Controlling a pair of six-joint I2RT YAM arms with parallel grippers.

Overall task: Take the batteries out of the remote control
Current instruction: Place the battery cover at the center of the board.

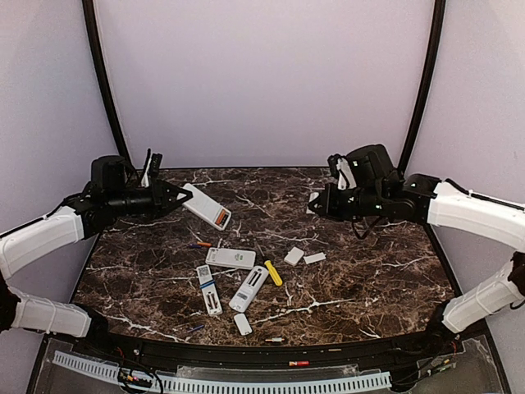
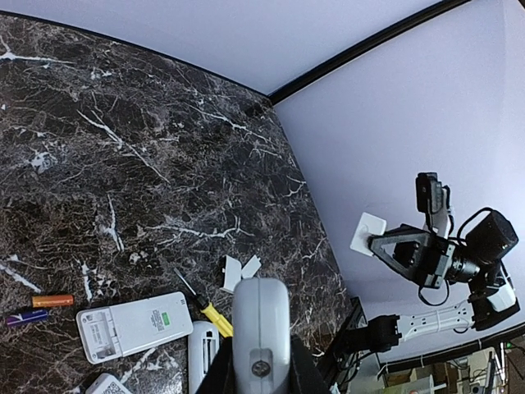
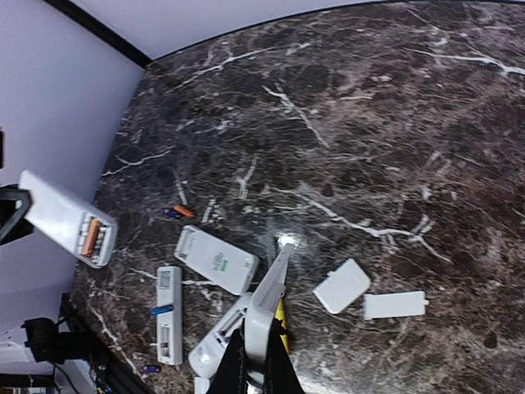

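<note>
Fingers of the left gripper (image 1: 184, 195) pinch one end of a white remote (image 1: 205, 205) held off the table (image 1: 369, 279). The right gripper (image 1: 317, 201) has its fingers pressed together on a thin white cover (image 2: 367, 234), which is also aloft.

Near the front edge lies a small dark-blue battery (image 1: 194, 328). Further in, three other remotes (image 1: 230, 258) lie beside a yellow-handled screwdriver (image 1: 271, 271), and a blue battery (image 1: 205, 284) sits crosswise on the leftmost one. Beyond them, a loose orange battery (image 2: 51, 300) and a purple battery (image 2: 29, 316) lie end to end on the marble. Farthest back, a seated orange battery (image 3: 92, 234) remains in the open compartment at the free end of the white remote. That end is opposite the left fingers and well apart from the right gripper.
</note>
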